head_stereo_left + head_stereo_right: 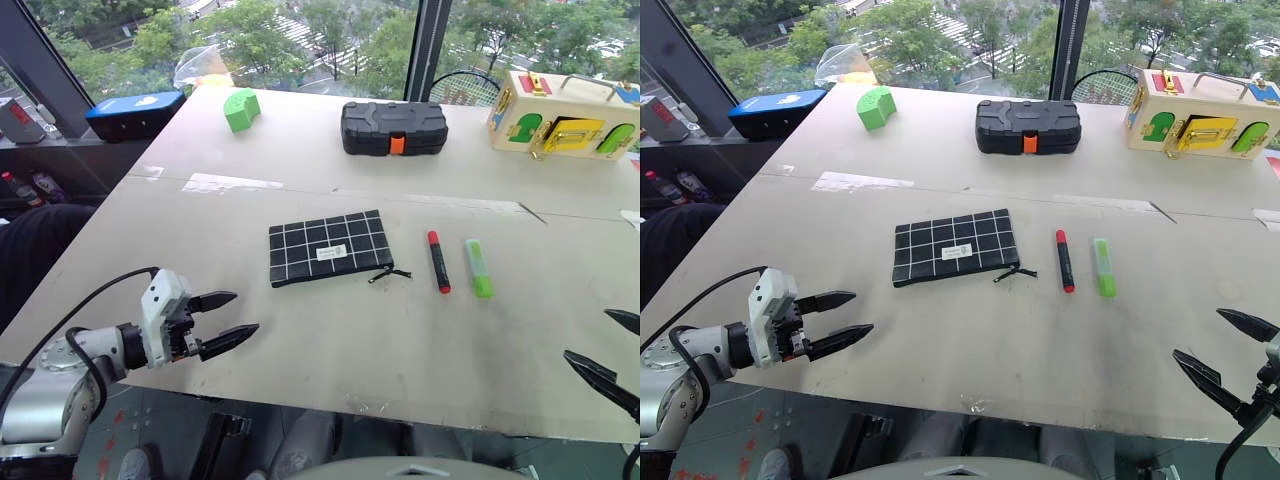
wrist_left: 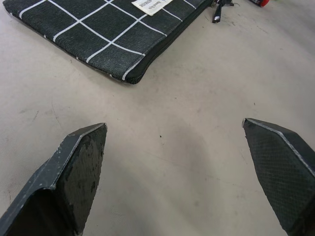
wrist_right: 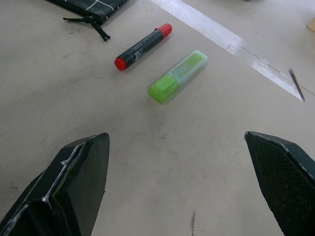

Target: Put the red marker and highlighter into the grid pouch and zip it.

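The grid pouch is seen mid-table, with the red marker and highlighter at its three o'clock. Both tools, left and right, are held wide and empty.

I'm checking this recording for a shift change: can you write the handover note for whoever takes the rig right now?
Left gripper: open, holding nothing, over the table's near edge, short of the grid pouch.
Right gripper: open, holding nothing, near the right edge.
Grid pouch lies flat mid-table; whether its zipper is open, I cannot tell. Red marker and highlighter lie side by side on the table, to the pouch's right.
Done: nothing yet.
Left: put both pens into the pouch, then zip it.
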You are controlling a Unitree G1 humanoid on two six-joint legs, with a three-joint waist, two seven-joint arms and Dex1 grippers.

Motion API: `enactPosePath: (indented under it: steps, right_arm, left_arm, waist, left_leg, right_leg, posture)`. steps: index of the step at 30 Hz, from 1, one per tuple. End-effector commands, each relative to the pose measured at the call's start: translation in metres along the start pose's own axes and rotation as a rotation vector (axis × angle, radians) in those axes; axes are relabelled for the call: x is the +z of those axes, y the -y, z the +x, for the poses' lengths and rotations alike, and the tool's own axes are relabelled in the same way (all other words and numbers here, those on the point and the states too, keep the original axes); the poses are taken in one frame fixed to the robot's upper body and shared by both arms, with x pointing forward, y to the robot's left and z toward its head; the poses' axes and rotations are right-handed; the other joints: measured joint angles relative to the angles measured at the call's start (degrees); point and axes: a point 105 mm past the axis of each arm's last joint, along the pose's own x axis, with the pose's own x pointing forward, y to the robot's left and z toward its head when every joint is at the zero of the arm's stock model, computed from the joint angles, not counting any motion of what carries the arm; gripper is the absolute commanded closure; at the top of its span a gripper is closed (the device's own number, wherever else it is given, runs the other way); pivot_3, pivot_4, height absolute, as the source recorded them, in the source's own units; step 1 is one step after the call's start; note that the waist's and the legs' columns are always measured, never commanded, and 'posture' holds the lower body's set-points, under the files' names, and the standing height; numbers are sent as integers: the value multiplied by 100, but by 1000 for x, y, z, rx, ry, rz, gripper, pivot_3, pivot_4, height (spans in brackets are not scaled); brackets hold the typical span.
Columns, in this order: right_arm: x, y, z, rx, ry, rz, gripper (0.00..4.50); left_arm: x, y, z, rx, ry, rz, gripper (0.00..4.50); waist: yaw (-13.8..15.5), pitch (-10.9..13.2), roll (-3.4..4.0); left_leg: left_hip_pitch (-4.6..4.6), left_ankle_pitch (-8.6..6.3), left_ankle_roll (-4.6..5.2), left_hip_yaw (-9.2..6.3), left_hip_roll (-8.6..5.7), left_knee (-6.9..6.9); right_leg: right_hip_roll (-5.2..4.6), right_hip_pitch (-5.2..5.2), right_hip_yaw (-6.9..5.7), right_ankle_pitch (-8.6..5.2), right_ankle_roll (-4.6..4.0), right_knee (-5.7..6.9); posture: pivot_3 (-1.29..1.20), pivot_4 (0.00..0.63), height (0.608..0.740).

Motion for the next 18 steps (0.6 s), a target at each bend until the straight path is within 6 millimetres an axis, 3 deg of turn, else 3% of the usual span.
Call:
enactPosePath:
  steps: [1,4,8,10,11,13,18]
  right_arm:
    - [10,-1,3,0,52,-29,0]
    - [38,-2,19,-23,235,24,0]
    - [71,-6,32,12,399,97,0]
    - [78,-19,38,97,379,47,0]
    - [77,-28,41,155,334,-9,0]
    - [72,-42,43,248,260,-90,0]
    - [66,-58,38,329,209,-135,0]
  left_arm:
    - [22,-3,5,19,88,15,22]
    - [67,-19,18,99,289,-142,22]
    - [93,-36,19,173,384,-209,22]
    - [93,-37,18,211,290,88,22]
    - [85,-34,17,203,207,330,22]
    - [65,-34,13,151,82,620,22]
    - [38,-51,1,115,-4,869,22]
  waist:
    - [1,0,0]
    - [45,1,-1]
    - [-3,-11,-21]
    - [-32,-14,-18]
    - [-59,-14,-13]
    - [-38,-21,-4]
    - [71,-21,7]
  left_leg:
    - [0,0,0,0,0,0]
    - [-4,0,0,-12,-1,15]
    - [-4,-3,-5,-14,-3,38]
    - [-3,-6,-11,-16,-2,38]
    - [-1,-8,-18,-13,0,36]
    - [5,-3,-43,7,2,5]
    - [-3,-26,-6,25,22,-6]
  right_leg:
    - [0,0,0,0,0,0]
    - [0,3,-11,1,2,4]
    - [2,5,-11,2,3,18]
    - [9,4,-11,1,3,16]
    - [13,2,-6,-6,1,16]
    - [17,-2,8,-15,-11,1]
    - [13,2,-5,-13,-15,-38]
  posture:
    - [0,150,740]
    - [0,150,740]
    - [0,150,740]
    - [0,150,740]
    - [0,150,740]
    - [0,150,740]
    - [0,150,740]
